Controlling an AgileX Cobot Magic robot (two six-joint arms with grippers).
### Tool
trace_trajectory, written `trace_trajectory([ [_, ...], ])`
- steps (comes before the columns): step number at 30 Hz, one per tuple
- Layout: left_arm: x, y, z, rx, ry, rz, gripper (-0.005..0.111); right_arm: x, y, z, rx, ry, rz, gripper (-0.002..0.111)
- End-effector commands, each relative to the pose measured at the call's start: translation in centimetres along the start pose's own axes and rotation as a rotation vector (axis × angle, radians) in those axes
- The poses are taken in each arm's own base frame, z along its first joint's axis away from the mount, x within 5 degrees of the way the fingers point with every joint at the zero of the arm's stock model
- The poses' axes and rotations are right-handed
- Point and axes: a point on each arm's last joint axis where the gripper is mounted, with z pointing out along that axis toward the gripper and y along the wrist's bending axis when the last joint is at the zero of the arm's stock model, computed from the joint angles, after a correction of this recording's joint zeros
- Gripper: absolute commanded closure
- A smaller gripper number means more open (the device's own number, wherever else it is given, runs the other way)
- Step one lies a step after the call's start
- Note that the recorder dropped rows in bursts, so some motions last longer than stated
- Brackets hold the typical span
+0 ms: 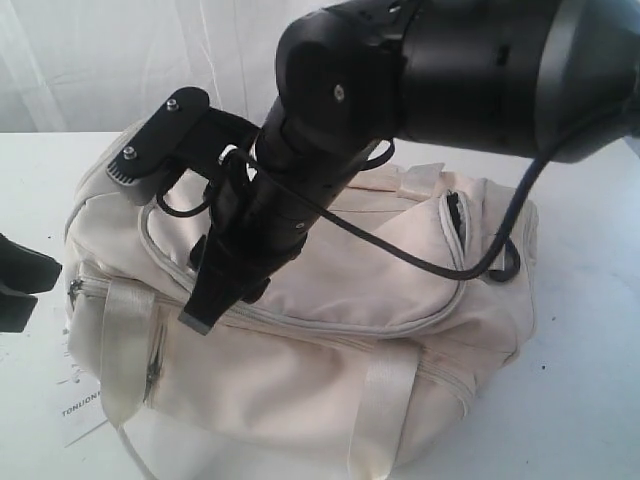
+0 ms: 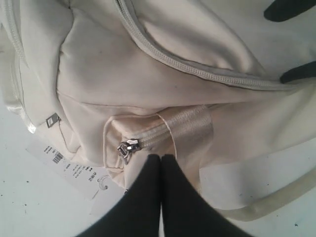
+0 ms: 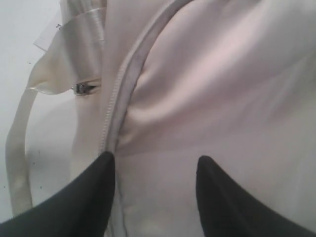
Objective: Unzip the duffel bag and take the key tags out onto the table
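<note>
On the tabletop (image 1: 590, 380), the bag (image 1: 330, 390) lies flat. Right jaws are spread over its top zipper (image 3: 117, 94), and left jaws are pressed together just beside a side pull (image 2: 127, 147), clear of the bag.

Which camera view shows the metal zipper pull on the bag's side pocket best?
The left wrist view: the zipper pull is sharp and whole, just ahead of the shut left pincer. The right wrist view shows what seems the same pull, small and blurred; in the exterior view it is small but visible.
</note>
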Motion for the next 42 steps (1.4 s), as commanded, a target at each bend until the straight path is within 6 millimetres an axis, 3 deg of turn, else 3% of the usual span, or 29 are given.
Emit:
trace_trajectory([
  [1,0.1,-0.2,-0.1,0.021,-0.006,-0.021,0.107,0.2,-0.1,1.2,0.011,0.019,-0.007,0.064],
  [15,0.1,-0.2,-0.1,0.022,-0.007,-0.023,0.107,-0.3,-1.0,1.3,0.103,-0.03,0.007,0.06],
  [22,0.2,-0.3,-0.1,0.033,-0.004,-0.032,0.107,0.8,-1.0,-2.1,0.137,0.065,0.073,0.04],
  [28,0.2,-0.4,-0.1,0.037,-0.004,-0.029,0.107,2.1,-0.9,-4.7,0.153,0.169,0.091,0.038],
  [35,0.1,-0.4,-0.1,0.042,-0.007,-0.02,0.107,1.6,1.0,-4.2,-0.055,0.129,0.168,0.038],
  [42,0.1,-0.5,-0.1,0.048,-0.01,-0.022,0.107,2.0,0.4,-1.4,-0.019,0.204,0.109,0.038],
])
